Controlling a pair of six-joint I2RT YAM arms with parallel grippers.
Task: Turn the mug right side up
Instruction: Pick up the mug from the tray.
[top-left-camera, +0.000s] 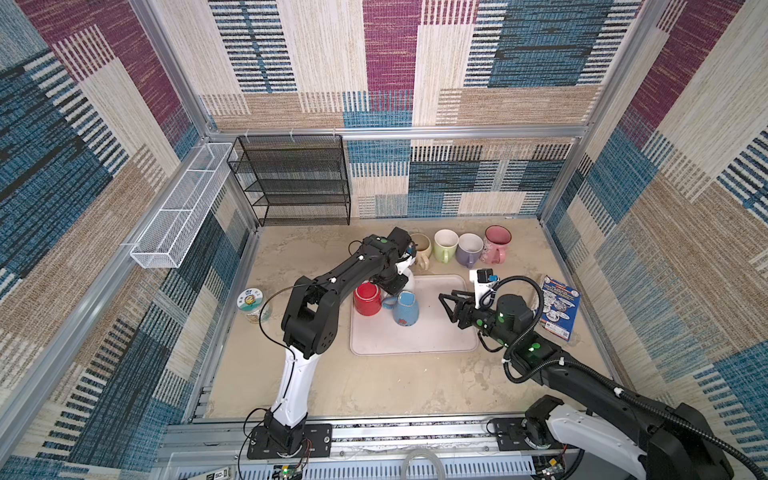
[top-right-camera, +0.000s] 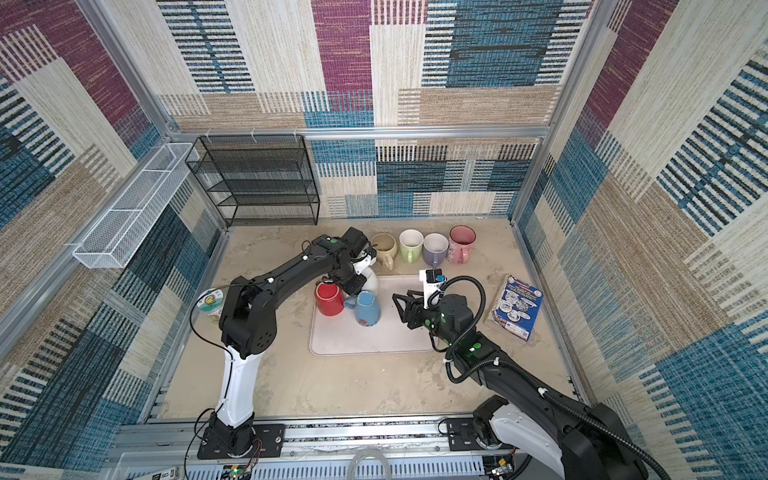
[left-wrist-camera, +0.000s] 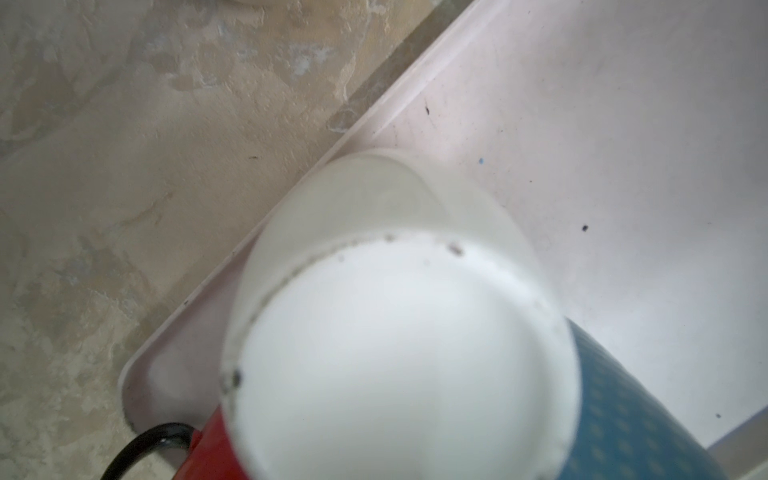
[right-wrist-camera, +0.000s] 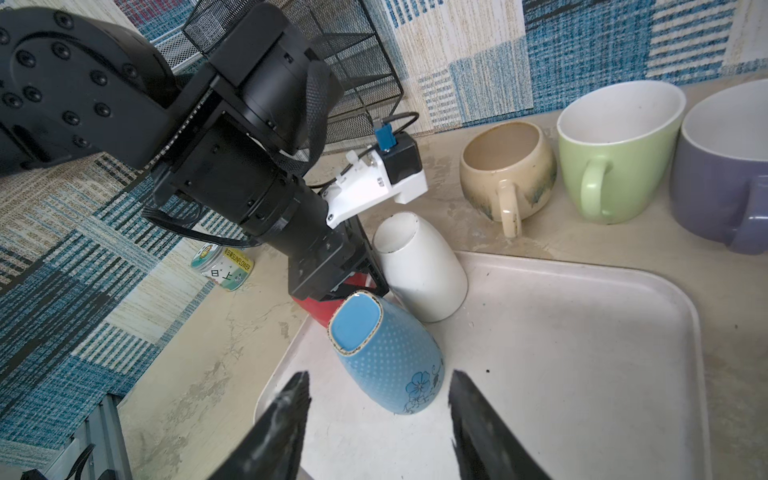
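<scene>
Left tool (top-left-camera: 394, 284) sat at the far left corner of the tray (right-wrist-camera: 582, 353), right at the white mug (right-wrist-camera: 419, 270), which stood mouth down there. Only the right wrist view showed this plainly. One black finger (right-wrist-camera: 370, 266) ran down the mug's side and seemed to touch it. The other finger was hidden, so I cannot tell whether the tool was clamped on the mug or loose around it. Both top views hid most of that mug under the left arm. The left wrist view was filled by the mug's blurred white base, with slivers of red and blue at the edge and no fingers visible.

Right tool (top-left-camera: 446, 308) hovered over the tray's right half. Its jaws were spread apart and held nothing, and it pointed at the blue mug (right-wrist-camera: 386, 365) without touching it.

Seven mugs were in sight. Three stood upside down on the tray, bunched at its far left: the white one, the blue one and a red mug (top-left-camera: 367, 298). Four stood upright in a row on the worktop (top-left-camera: 374, 386) beyond the tray: a beige mug (right-wrist-camera: 507, 170), a green mug (right-wrist-camera: 615, 153), a purple mug (right-wrist-camera: 723, 174) and a pink mug (top-left-camera: 496, 243). The pink mug appeared only in the top views. One tin (top-left-camera: 252, 305) stood left of the tray. One printed booklet (top-left-camera: 560, 307) lay to its right, seen only from above. One black mesh rack (top-left-camera: 295, 178) and one white wire basket (top-left-camera: 183, 208) were at the far left.
</scene>
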